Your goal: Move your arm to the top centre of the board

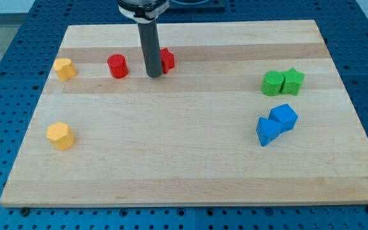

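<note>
My dark rod comes down from the view's top and my tip (pixel 153 75) rests on the wooden board (pixel 190 166) in its upper middle-left part. A red block (pixel 167 59) sits just right of the rod, partly hidden behind it. A red cylinder (pixel 117 66) stands a short way left of my tip.
A yellow block (pixel 64 68) lies at the upper left and another yellow block (pixel 61 135) at the lower left. Two green blocks (pixel 273 84) (pixel 292 80) touch at the right. Two blue blocks (pixel 269 130) (pixel 283 117) touch below them.
</note>
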Controlling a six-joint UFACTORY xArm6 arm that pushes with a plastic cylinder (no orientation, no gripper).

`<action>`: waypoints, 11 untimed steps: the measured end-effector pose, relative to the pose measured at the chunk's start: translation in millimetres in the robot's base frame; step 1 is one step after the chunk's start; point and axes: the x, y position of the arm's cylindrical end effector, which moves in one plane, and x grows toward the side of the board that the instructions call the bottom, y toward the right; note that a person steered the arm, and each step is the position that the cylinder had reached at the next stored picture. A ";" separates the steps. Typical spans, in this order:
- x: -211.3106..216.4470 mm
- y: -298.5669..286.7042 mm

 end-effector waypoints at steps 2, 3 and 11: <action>-15.9 -11.6; -36.1 -31.0; -95.1 49.8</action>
